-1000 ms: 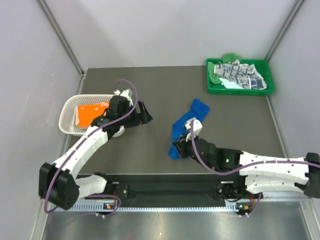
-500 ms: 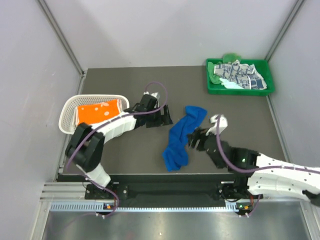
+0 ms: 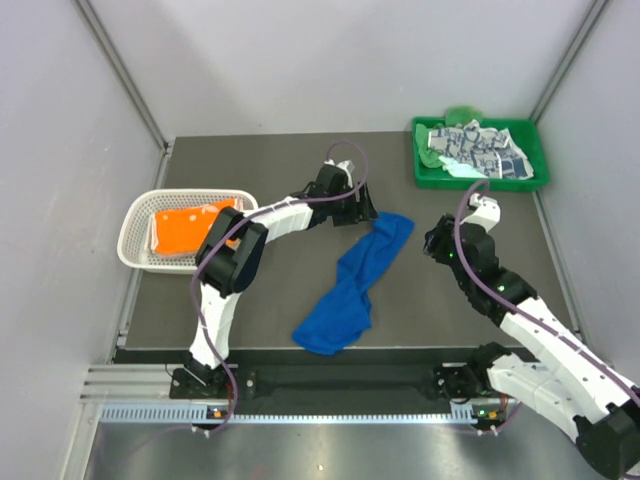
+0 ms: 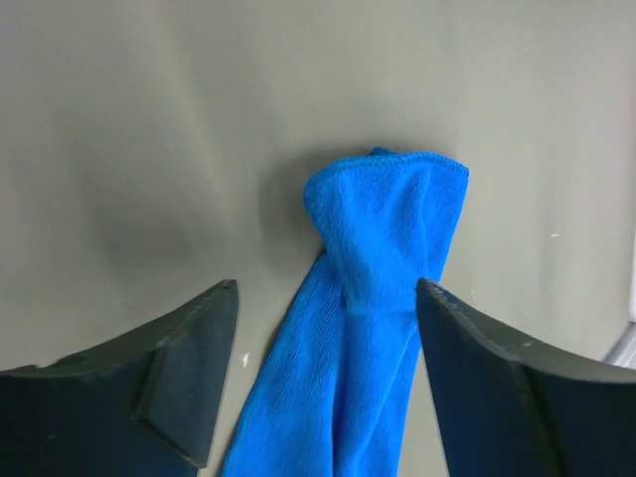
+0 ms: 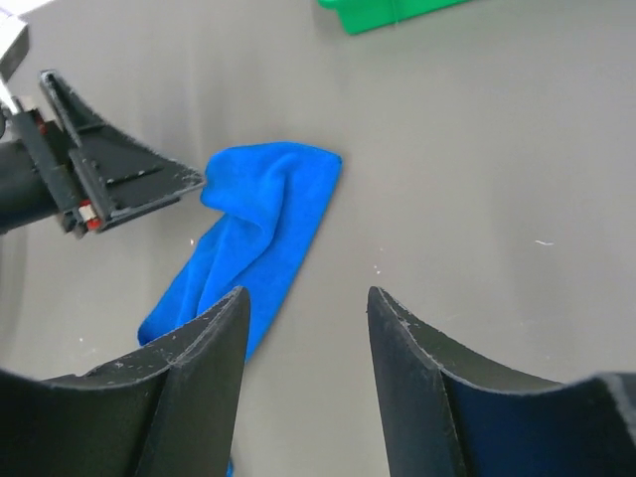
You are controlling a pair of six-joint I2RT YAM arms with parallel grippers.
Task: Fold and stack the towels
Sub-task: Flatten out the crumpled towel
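1. You had the left gripper [image 4: 328, 298] with its jaws spread, both fingers just to the left of the royal blue towel [image 3: 350, 290] near its far end. It was not clamped on the cloth.
2. You had the right gripper [image 5: 306, 298] with its jaws apart and nothing between them, over bare table [image 3: 280, 170] to the right of the blue towel and clear of it.
3. The blue towel lay on the table as a long, rumpled strip. It ran diagonally from its narrow far end beside the left gripper to a wider end near the front edge.
4. The orange towel [image 3: 185, 225] lay inside the white lattice basket [image 3: 135, 215] at the left of the table.
5. The blue-grey patterned towel [image 3: 480, 148] was heaped in the green tray [image 3: 480, 182] at the far right corner, with the pale mint towel [image 3: 462, 170] below it and the bright green towel [image 3: 462, 113] at the tray's far rim.
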